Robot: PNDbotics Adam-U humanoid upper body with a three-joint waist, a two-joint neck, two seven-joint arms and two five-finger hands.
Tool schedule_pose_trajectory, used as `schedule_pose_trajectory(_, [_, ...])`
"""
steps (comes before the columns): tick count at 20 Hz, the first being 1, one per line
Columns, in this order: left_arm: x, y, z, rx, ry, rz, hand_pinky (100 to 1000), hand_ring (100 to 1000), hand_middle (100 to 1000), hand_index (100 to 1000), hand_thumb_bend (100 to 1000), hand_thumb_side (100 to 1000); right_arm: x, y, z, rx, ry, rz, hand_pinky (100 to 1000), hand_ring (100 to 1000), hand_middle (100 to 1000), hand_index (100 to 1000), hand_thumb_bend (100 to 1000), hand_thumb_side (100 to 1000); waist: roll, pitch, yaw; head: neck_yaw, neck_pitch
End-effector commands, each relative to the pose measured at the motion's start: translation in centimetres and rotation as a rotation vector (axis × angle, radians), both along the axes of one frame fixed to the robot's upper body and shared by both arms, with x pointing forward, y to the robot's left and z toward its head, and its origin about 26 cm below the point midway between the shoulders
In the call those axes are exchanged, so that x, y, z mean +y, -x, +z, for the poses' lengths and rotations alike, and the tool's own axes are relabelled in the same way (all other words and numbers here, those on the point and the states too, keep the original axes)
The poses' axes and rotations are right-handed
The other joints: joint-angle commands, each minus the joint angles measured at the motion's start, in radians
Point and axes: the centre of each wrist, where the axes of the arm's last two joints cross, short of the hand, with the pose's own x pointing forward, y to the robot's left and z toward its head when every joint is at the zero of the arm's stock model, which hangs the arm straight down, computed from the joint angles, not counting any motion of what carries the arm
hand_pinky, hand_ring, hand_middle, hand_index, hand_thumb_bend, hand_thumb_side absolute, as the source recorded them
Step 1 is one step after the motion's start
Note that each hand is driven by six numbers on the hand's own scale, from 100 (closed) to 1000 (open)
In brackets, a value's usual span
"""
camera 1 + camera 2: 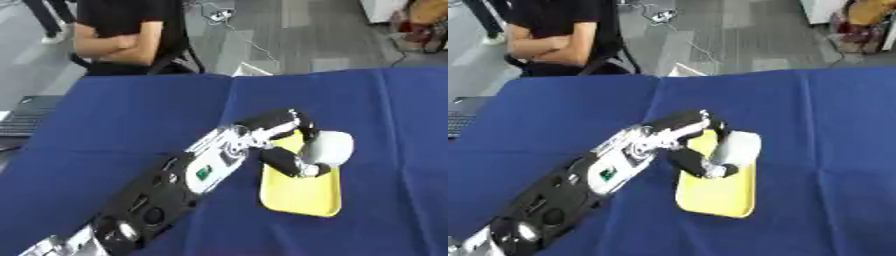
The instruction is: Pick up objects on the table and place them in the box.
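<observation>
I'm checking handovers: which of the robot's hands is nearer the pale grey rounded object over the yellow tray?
Left. The left hand has its fingers curled round the pale grey rounded object, over the yellow tray. The right hand shows in neither view.

You get even, fairly bright indoor light with no hard glare. Both views are soft and slightly blurred all over, with blocky smearing on fine detail. The blue tablecloth [105, 130] shows only faint creases, the yellow tray [302, 195] casts a thin, soft-edged shadow, and the floor beyond looks paler, washed out.
</observation>
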Motion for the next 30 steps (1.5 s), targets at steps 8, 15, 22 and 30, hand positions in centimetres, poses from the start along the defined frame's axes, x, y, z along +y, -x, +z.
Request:
schedule_pose_trajectory(8, [1.1, -1.6, 1.1, -0.235, -0.143, 0.012, 871, 781, 599, 452, 100, 317, 0.0, -0.1, 0.8, -0.027, 0.010, 0.010, 682, 689, 883, 969, 275, 768, -0.012, -0.014, 0.002, -0.005, -0.004])
schedule_pose_trajectory(15, [1.6, -2.1, 1.2, -0.290, -0.154, 0.040, 869, 781, 587, 451, 100, 301, 0.0, 0.0, 0.8, -0.025, 0.009, 0.009, 681, 689, 883, 969, 275, 768, -0.013, -0.014, 0.003, -0.002, -0.001])
schedule_pose_trajectory(22, [1.7, -2.2, 1.0, -0.291, -0.176, 0.021, 880, 814, 684, 665, 270, 479, 0.1, 0.0, 0.8, -0.025, 0.008, 0.010, 681, 689, 883, 968, 275, 768, -0.014, -0.014, 0.004, -0.003, -0.001])
schedule_pose_trajectory(30, [2.4, -2.5, 0.7, -0.286, -0.310, -0.051, 897, 863, 762, 873, 428, 687, 0.1, 0.0, 0.7, -0.023, 0.008, 0.011, 681, 689, 883, 968, 275, 768, -0.015, -0.014, 0.006, -0.001, 0.000])
